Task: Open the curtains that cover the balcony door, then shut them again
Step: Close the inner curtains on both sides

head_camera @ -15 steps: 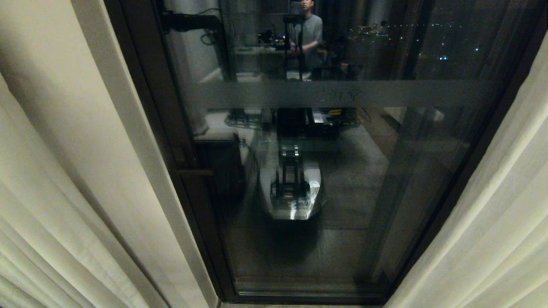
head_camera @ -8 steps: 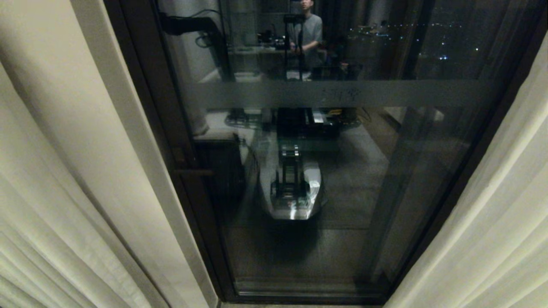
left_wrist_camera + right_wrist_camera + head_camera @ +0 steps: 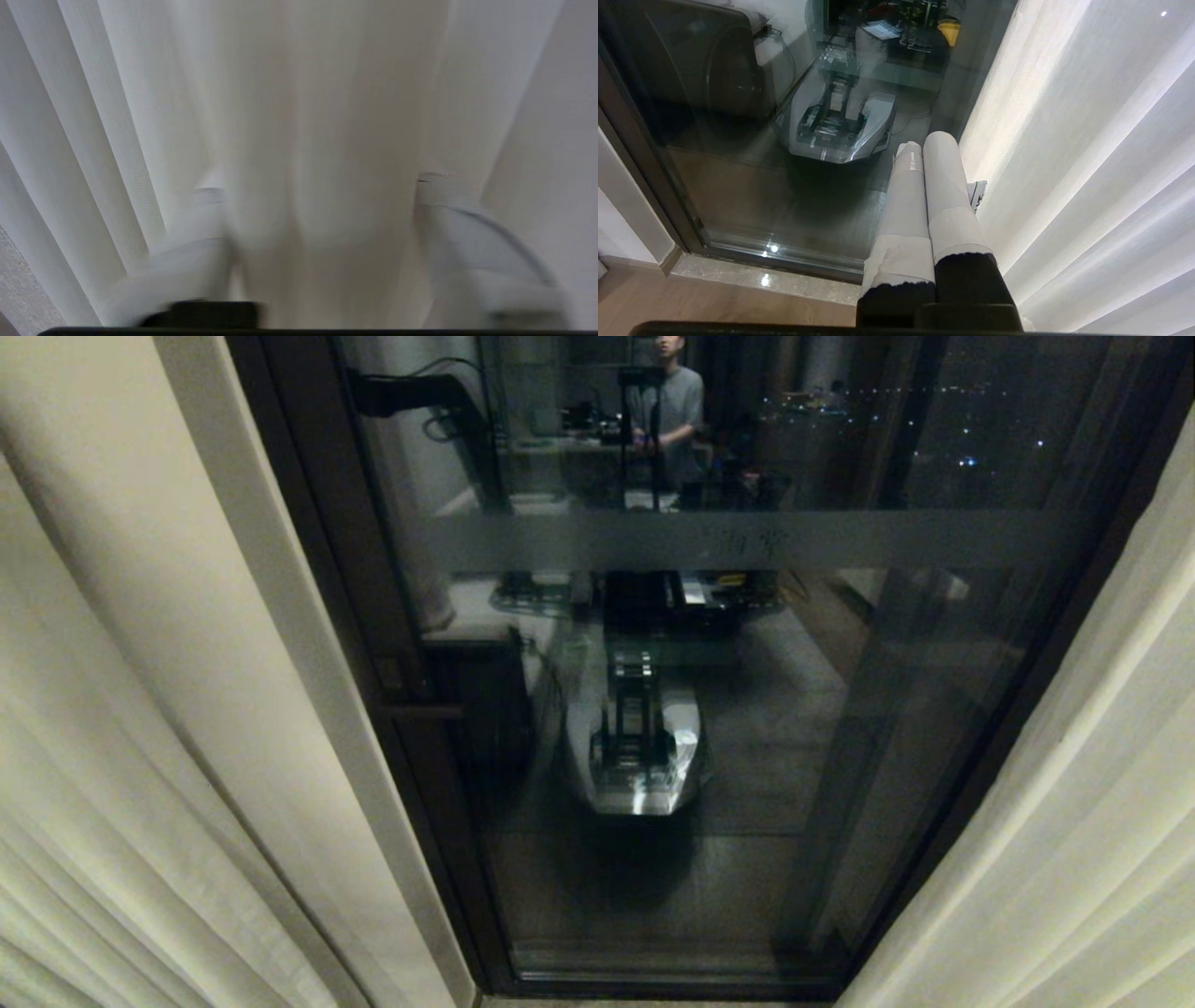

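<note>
Curtains [image 3: 140, 728] are pulled to both sides, door [image 3: 709, 709] glass is bare, so opening looks done. Left gripper [image 3: 322, 196] has fingers spread around a pleat; right gripper [image 3: 927, 149] is pressed together, idle.

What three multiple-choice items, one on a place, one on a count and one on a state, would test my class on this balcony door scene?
1. Where do the curtains hang?
A. Drawn to both sides of the balcony door
B. Across the whole pane
C. On one side only

2. How many frosted bands cross the pane?
A. None
B. One
C. Three

3. How do the right gripper's fingers stand?
A. Wide apart
B. Clamped on fabric
C. Pressed together, empty

Answers: 1 A, since fabric flanks the bare glass on the left and right. 2 B, since a single pale horizontal strip shows. 3 C, since the two taped fingers touch along their length with nothing between them.
</note>
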Robot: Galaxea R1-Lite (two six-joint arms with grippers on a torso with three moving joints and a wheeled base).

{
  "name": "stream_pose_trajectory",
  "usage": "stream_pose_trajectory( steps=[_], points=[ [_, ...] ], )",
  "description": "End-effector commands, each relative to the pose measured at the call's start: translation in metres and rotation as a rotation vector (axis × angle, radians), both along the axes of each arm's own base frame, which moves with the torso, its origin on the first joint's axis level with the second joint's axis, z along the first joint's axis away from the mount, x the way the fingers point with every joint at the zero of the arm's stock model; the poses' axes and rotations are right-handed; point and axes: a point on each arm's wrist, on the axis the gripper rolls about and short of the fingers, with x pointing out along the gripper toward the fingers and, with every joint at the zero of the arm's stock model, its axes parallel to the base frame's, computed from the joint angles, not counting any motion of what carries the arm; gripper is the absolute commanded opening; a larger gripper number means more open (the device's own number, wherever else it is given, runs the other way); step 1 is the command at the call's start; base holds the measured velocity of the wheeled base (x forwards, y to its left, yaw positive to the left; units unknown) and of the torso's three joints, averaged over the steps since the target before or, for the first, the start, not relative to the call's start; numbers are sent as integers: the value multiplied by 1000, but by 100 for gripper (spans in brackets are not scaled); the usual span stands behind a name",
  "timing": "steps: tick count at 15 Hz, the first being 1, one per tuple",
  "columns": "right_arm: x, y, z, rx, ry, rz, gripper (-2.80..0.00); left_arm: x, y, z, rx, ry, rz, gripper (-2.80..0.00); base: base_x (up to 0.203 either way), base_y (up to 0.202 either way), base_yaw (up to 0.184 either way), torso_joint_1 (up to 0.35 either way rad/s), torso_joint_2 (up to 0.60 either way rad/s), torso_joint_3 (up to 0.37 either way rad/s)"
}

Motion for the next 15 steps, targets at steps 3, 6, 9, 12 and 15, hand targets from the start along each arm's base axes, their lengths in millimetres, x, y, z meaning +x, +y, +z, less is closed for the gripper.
stream_pose_trajectory(
  steps=[3,6,9,12,15],
  points=[
    [0,0,0,-1,1,1,-280,-2,-3,3,6,-6,-3,-280,0,0,0,0,0,0],
    [0,0,0,-1,1,1,-280,-6,-6,7,14,-16,-5,-280,0,0,0,0,0,0],
    [0,0,0,-1,1,1,-280,-10,-12,13,22,-29,-13,-280,0,0,0,0,0,0],
    [0,0,0,-1,1,1,-280,-16,-22,22,37,-48,-46,-280,0,0,0,0,0,0],
    [0,0,0,-1,1,1,-280,-25,-32,28,49,-54,-92,-280,0,0,0,0,0,0]
  ],
)
